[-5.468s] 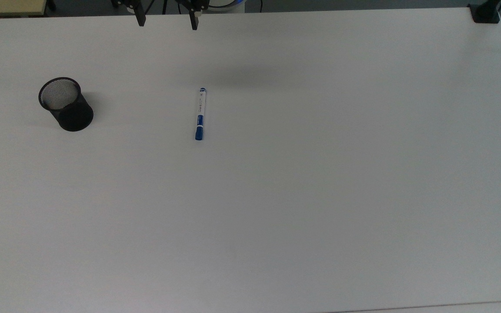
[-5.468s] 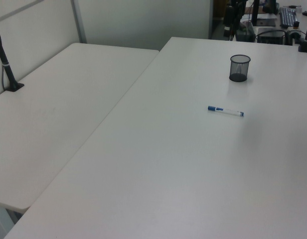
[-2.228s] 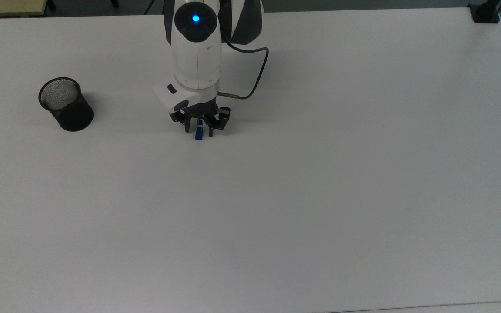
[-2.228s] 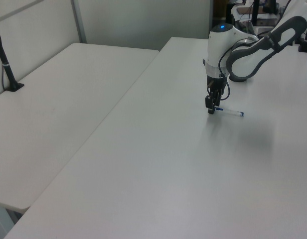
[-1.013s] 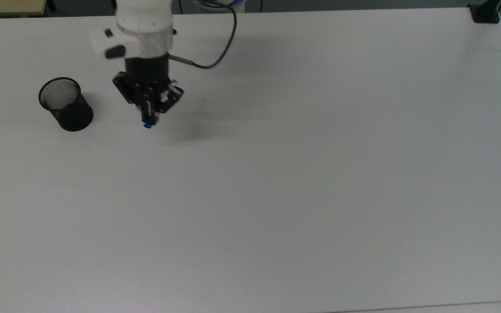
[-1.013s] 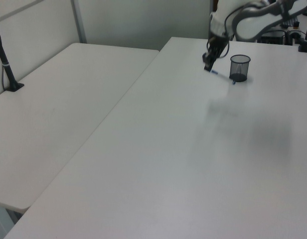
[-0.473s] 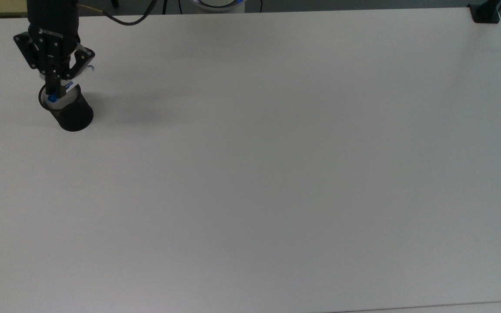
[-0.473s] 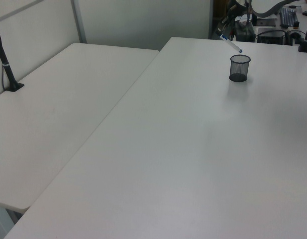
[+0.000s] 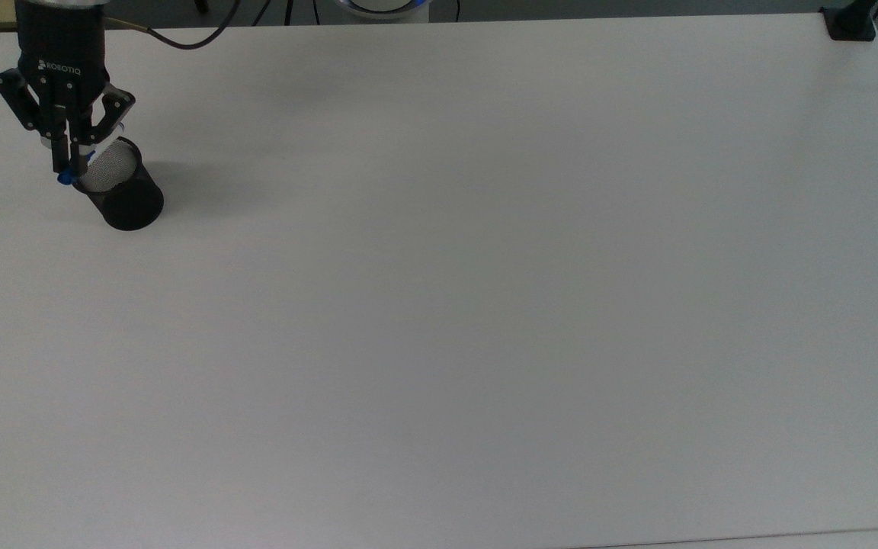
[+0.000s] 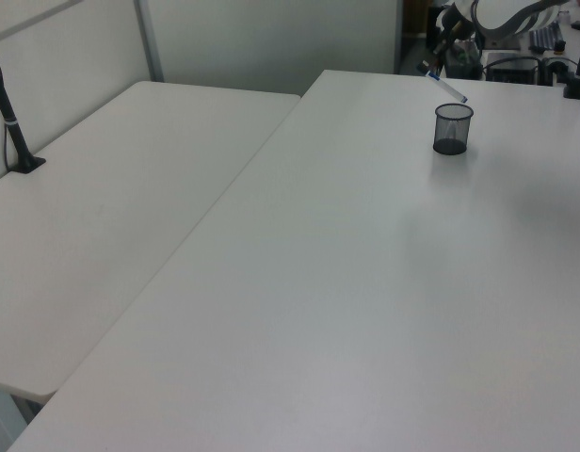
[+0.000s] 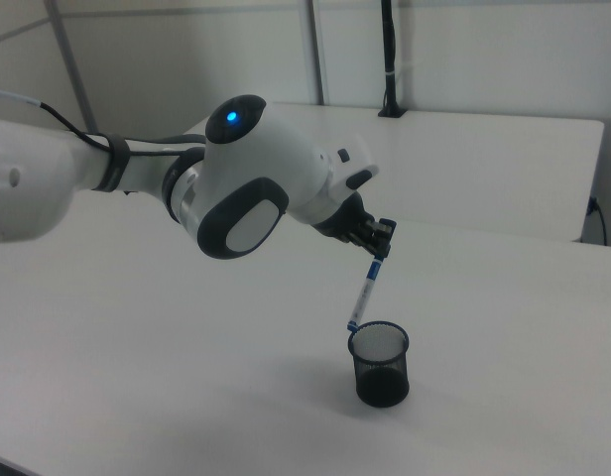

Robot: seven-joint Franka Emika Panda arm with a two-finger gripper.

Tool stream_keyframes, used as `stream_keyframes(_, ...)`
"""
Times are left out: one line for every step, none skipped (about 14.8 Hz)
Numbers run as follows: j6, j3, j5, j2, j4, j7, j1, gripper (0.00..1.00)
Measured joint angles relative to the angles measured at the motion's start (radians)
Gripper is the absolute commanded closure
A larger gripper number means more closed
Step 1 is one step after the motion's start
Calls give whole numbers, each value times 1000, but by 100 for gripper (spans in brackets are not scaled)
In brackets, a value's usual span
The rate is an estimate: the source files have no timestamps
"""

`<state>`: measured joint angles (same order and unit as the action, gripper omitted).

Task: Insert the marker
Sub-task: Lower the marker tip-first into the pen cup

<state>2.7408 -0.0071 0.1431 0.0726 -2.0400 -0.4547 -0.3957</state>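
The gripper (image 9: 64, 164) is hanging in the air by the black mesh cup (image 9: 120, 188), its jaws closed tight on the marker (image 11: 364, 294). They are pinching the pen near its upper end, so most of the white barrel is trailing down and away below the jaws at a slant.

In the right view the marker's lower blue tip is sitting right at the cup's rim, on the right view's left edge of the opening, not clearly inside it. In the top view the held blue cap end is showing just under the jaws, with the lower tip by the rim on the top view's upper side. In the left view the pen is slanting down from the jaws toward the cup's mouth, with the cup standing below.

So 1 part looks done: the marker is off the white table (image 9: 485, 305) and carried over to the cup. What is left, as I judge it, is centring the tip over the opening, lowering it in, and letting go. With the pen this tilted and the tip this near the rim, it could catch on the edge.
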Motion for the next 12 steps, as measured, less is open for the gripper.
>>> stream_keyframes(0, 0, 21, 2, -2, -33, -5, 100)
stream_keyframes(1, 0, 46, 4, -4, -65, -10, 100)
stream_keyframes(3, 0, 84, 7, -6, -108, -20, 100)
stream_keyframes(4, 0, 113, 10, -6, -139, -26, 100)
stream_keyframes(4, 0, 145, 14, -7, -173, -31, 100)
stream_keyframes(4, 0, 175, 20, -7, -208, -35, 100)
stream_keyframes(5, 0, 197, 28, -7, -234, -38, 100)
stream_keyframes(15, 0, 214, 37, -7, -251, -41, 100)
stream_keyframes(41, 0, 225, 48, -7, -258, -41, 100)
stream_keyframes(72, 0, 233, 60, -7, -264, -41, 100)
stream_keyframes(93, 1, 235, 70, -7, -264, -41, 100)
stream_keyframes(108, 2, 235, 80, -7, -264, -41, 100)
